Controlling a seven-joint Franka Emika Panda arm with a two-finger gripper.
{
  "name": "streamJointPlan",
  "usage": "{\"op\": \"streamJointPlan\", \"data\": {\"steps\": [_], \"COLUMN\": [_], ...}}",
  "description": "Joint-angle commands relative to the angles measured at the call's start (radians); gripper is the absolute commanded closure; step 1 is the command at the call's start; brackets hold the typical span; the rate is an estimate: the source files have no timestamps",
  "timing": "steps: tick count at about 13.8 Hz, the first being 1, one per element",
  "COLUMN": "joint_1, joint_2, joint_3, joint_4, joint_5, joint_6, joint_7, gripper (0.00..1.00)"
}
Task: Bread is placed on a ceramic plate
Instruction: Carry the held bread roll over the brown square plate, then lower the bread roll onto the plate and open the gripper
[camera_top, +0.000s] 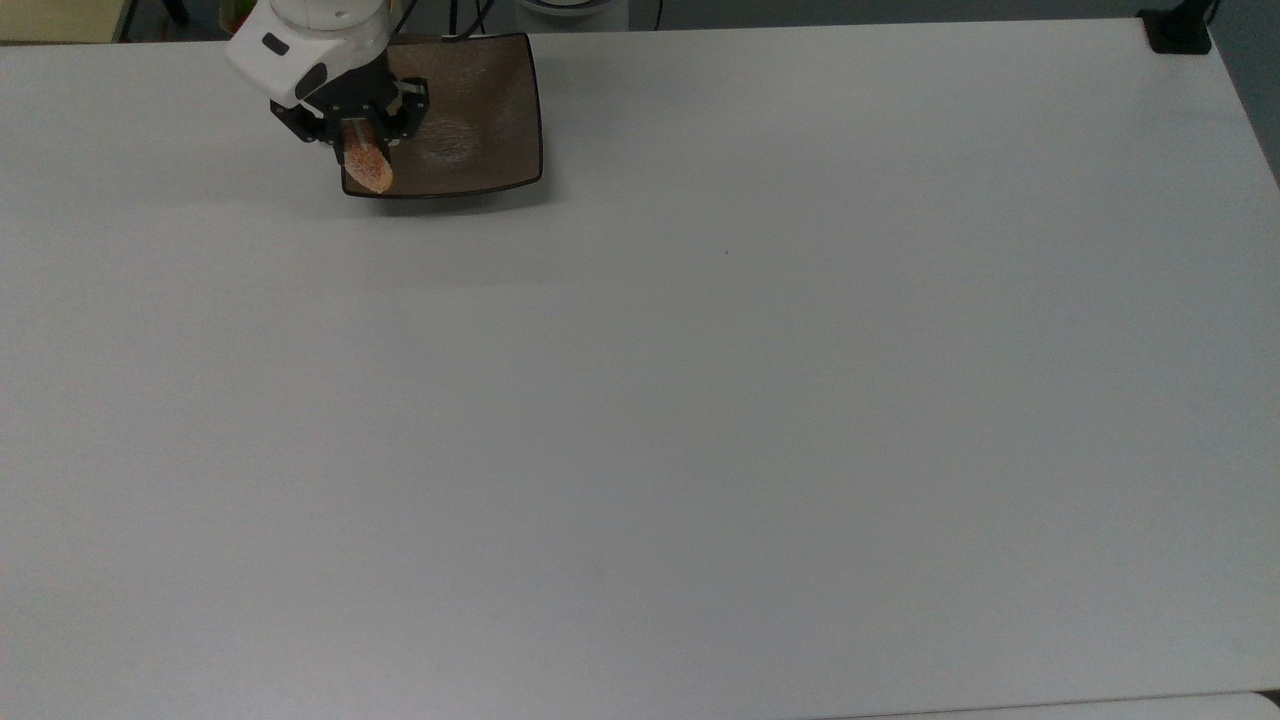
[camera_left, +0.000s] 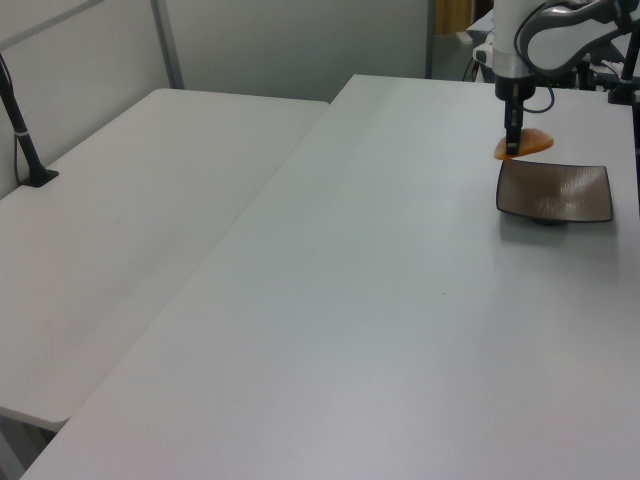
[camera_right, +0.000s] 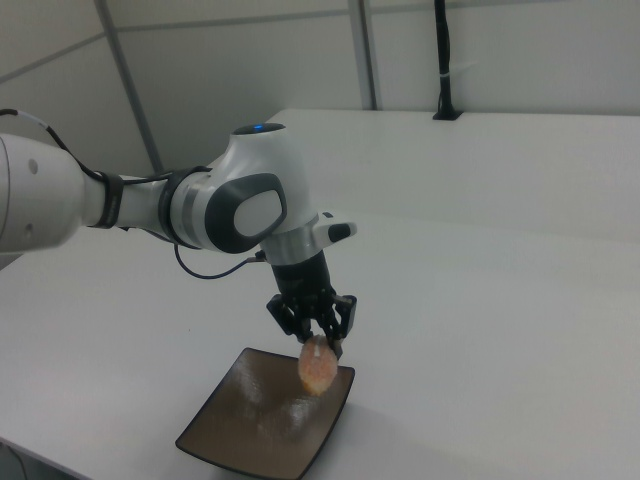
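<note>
The orange-brown bread (camera_top: 368, 168) hangs from my gripper (camera_top: 359, 140), which is shut on its upper end. In the top view it sits over the near-left corner of the square brown ceramic plate (camera_top: 480, 120) at the table's far edge. The left view shows the bread (camera_left: 522, 145) held above the far rim of the plate (camera_left: 555, 190), under the gripper (camera_left: 512, 140). In the right view the gripper (camera_right: 318, 338) holds the bread (camera_right: 317, 367) a little above the plate (camera_right: 250, 420), near its right-hand corner.
The plate rests on a large white table (camera_top: 700, 400). A second white table (camera_left: 130, 230) adjoins it on the left view's left. A black clamp post (camera_top: 1178, 30) stands at the top view's far right corner. The arm's cable (camera_right: 210, 270) hangs behind the wrist.
</note>
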Motion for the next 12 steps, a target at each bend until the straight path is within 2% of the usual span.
{"op": "streamJointPlan", "data": {"steps": [1, 8, 9, 10, 11, 12], "joint_1": [0.022, 0.056, 0.06, 0.06, 0.062, 0.065], "joint_2": [-0.069, -0.05, -0.047, -0.043, -0.036, -0.032], "joint_3": [-0.007, -0.006, -0.006, -0.006, -0.006, -0.006], "joint_4": [-0.027, -0.089, -0.098, -0.098, -0.098, -0.098], "joint_5": [0.011, 0.01, 0.011, 0.011, 0.011, 0.011], "joint_6": [-0.091, -0.102, -0.102, -0.102, -0.1, -0.097], "joint_7": [0.031, 0.031, 0.032, 0.032, 0.032, 0.032], "gripper": [0.59, 0.58, 0.46, 0.29, 0.09, 0.02]}}
